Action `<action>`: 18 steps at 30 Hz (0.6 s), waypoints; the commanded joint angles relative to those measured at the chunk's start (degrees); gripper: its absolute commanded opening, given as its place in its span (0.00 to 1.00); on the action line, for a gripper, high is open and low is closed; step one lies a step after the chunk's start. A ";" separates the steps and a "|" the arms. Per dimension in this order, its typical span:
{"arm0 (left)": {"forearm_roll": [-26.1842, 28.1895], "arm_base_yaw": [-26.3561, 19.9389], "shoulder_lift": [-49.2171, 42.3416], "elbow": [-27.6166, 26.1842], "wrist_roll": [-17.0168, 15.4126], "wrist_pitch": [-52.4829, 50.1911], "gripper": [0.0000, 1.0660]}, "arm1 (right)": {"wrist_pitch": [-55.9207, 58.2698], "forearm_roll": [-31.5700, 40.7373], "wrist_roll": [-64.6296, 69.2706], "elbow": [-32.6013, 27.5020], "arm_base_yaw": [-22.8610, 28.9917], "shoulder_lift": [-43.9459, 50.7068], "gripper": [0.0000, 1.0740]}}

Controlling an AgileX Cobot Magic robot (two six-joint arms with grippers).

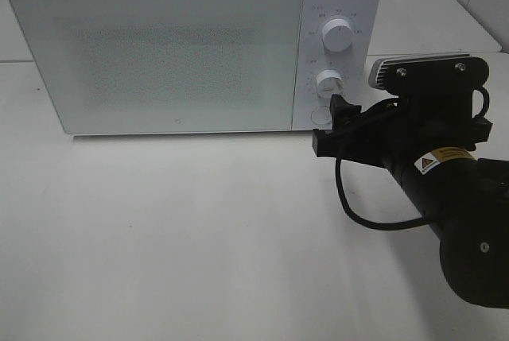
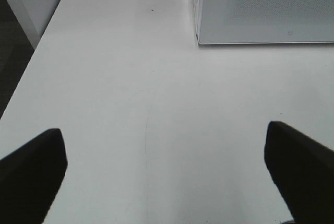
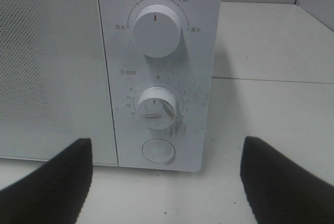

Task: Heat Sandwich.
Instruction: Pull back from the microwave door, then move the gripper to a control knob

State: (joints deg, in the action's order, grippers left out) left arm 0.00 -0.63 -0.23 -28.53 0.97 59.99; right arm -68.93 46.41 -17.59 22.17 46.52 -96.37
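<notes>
**Inspector:** Right gripper (image 1: 328, 122), state of the jaws?

**Assistant:** Spread wide with nothing held. Both dark fingers (image 3: 52, 187) show in the wrist view with a broad gap between them.

**Inspector:** What lies in that gap?

**Assistant:** The control panel of the white microwave (image 1: 175, 47) is straight ahead of the jaws. The round button (image 3: 158, 151) sits ahead of the middle of the gap. The lower knob (image 3: 156, 107) is just above it and the upper knob (image 3: 156, 30) is higher still. From the high view the fingers stand close in front of the button and lower knob. I cannot tell whether they touch.

**Inspector:** Microwave door?

**Assistant:** The door (image 1: 159, 51) is closed. It lies to the left-finger side of the panel, and the speckled window shows nothing inside.

**Inspector:** Left gripper (image 2: 163, 130)?

**Assistant:** Also wide apart and holding nothing. Only the bare white table (image 2: 130, 78) lies between its fingers. The microwave's lower front corner is well ahead, beyond the right finger.

**Inspector:** Location of the sandwich?

**Assistant:** It shows in no view, so I cannot tell where it is.

**Inspector:** Anything further?

**Assistant:** A black cable (image 1: 358, 218) loops beside the right gripper and back to the arm.
</notes>
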 commanded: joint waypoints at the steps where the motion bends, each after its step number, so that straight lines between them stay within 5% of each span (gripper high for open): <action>1: 0.00 -0.06 -1.49 0.23 0.00 -0.57 0.92 | -4.41 0.00 0.23 0.17 0.06 0.11 0.71; 18: 0.00 -0.06 -1.49 0.23 0.00 -0.57 0.92 | -6.70 -1.55 3.15 9.40 -3.95 -10.60 0.70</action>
State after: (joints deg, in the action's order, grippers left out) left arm 0.00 -0.63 -0.23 -28.53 0.97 59.99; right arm -69.16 46.18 -16.16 29.68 44.40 -106.11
